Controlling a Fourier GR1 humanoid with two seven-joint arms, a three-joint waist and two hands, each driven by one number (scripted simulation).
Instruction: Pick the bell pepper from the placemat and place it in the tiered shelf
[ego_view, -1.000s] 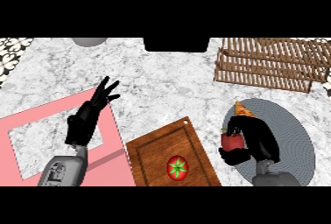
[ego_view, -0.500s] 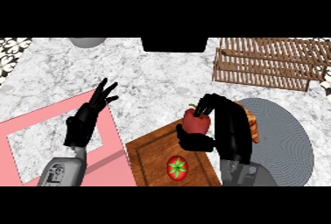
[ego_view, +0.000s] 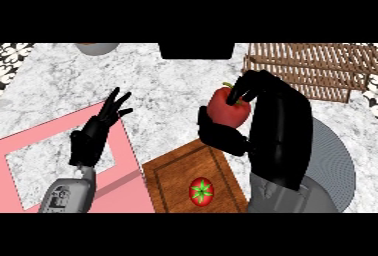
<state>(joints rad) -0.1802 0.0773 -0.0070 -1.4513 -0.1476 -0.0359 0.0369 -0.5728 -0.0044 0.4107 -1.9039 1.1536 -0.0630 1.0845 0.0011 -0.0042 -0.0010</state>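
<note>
Our left robot hand (ego_view: 96, 132) rests open, fingers up, over the pink frame (ego_view: 44, 135). To its right our right robot hand (ego_view: 255, 107) curls around the red bell pepper (ego_view: 227, 106), lifted off the surface (ego_view: 170, 80), with the tiered shelf (ego_view: 317, 67) beyond it, presumably for carrying.

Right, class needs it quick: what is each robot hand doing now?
Left robot hand: open, holding nothing.
Right robot hand: closed on the pepper.

The right hand (ego_view: 255, 107) and forearm hide much of the grey placemat (ego_view: 336, 160), its fingers (ego_view: 247, 92) cover part of the bell pepper (ego_view: 227, 106), and the tiered shelf (ego_view: 317, 67) runs past the right edge.
</note>
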